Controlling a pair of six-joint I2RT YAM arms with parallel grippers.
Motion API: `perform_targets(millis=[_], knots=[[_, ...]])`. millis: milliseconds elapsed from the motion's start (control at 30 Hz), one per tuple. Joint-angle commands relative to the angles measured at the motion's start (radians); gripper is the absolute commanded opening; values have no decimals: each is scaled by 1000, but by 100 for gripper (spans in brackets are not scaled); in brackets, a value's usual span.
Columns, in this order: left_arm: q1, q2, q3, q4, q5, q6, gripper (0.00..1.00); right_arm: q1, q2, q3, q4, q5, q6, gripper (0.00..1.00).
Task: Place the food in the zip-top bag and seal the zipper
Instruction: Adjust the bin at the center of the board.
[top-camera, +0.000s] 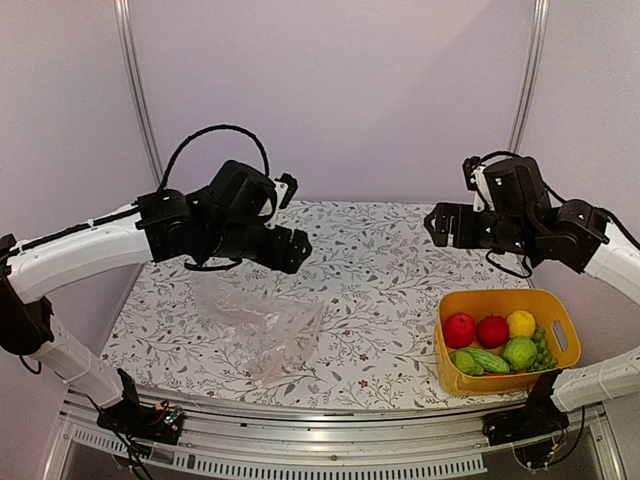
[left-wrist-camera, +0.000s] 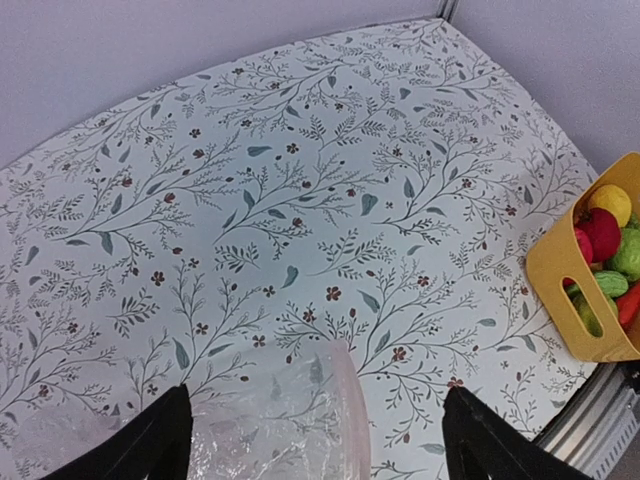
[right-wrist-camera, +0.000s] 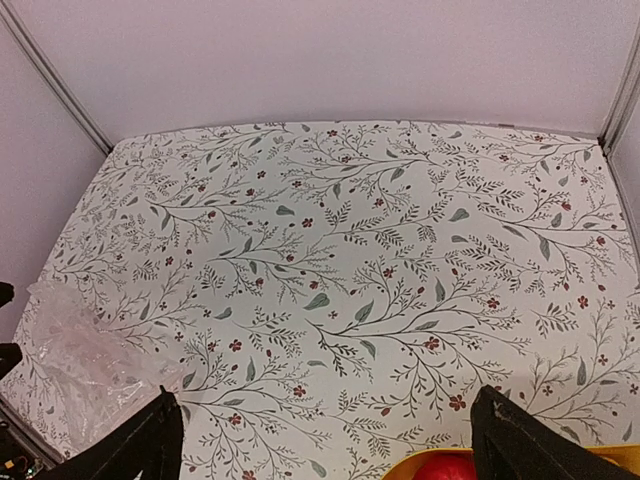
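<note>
The clear crinkly zip-top bag (top-camera: 262, 330) lies flat on the floral table at the front left; it also shows in the left wrist view (left-wrist-camera: 270, 425) and the right wrist view (right-wrist-camera: 75, 365). Its zipper cannot be made out. The food sits in the yellow basket (top-camera: 500, 300) at the front right: two red balls (top-camera: 476, 330), a yellow lemon (top-camera: 521, 322), a green round one (top-camera: 519, 352), a cucumber (top-camera: 486, 360) and grapes (top-camera: 544, 352). My left gripper (left-wrist-camera: 315, 440) is open and empty above the bag. My right gripper (right-wrist-camera: 325, 440) is open and empty above the table beyond the basket.
The basket also shows at the right edge of the left wrist view (left-wrist-camera: 570, 290). The table's metal front rail (top-camera: 330, 430) runs along the near edge. Pale walls and metal posts (top-camera: 135, 90) enclose the back and sides.
</note>
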Motion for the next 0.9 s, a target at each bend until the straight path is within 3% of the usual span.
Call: perform_targets(millis=[0,100,267,567,867], knots=[[-19,-26,-24,-32,-25,-38,86,9,-82,-46,8,-10,25,99],[-19,-32,-36,-35,-36,-44,86,10,-106,-56,-29,-130,-32,99],[-21,-34,-49,-38,-64,-49,85,12,-37,-100,-179,-261,76,91],[-21,-51,-83,-44,-64,-77,85,12,-37,-213,-334,-293,296,80],[-21,-50,-102,-39,-66,-100,86,12,34,-243,-304,-303,292,71]])
